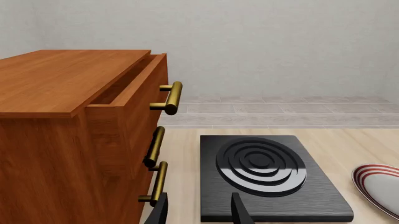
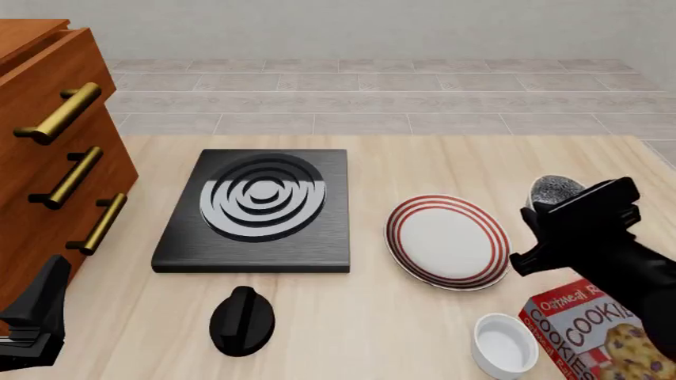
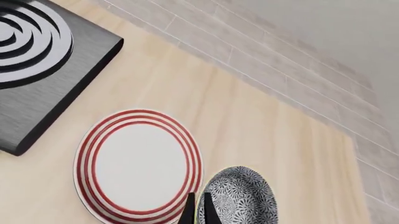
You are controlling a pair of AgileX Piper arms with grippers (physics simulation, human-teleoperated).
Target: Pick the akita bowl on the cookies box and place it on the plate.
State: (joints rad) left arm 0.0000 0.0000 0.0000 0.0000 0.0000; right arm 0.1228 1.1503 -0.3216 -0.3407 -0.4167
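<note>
Our right claw pinches the akita bowl by its rim, lifted clear of the cookies box; we judge transport underway, needing a leftward shift over the plate beside it.

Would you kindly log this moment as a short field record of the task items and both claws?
akita bowl: off the box, rim pinched in the right claw, beside the plate
plate: on the table, nothing on it
cookies box: near right corner, nothing on its visible part
white bowl: beside the box
left claw: open, near the stove
</note>
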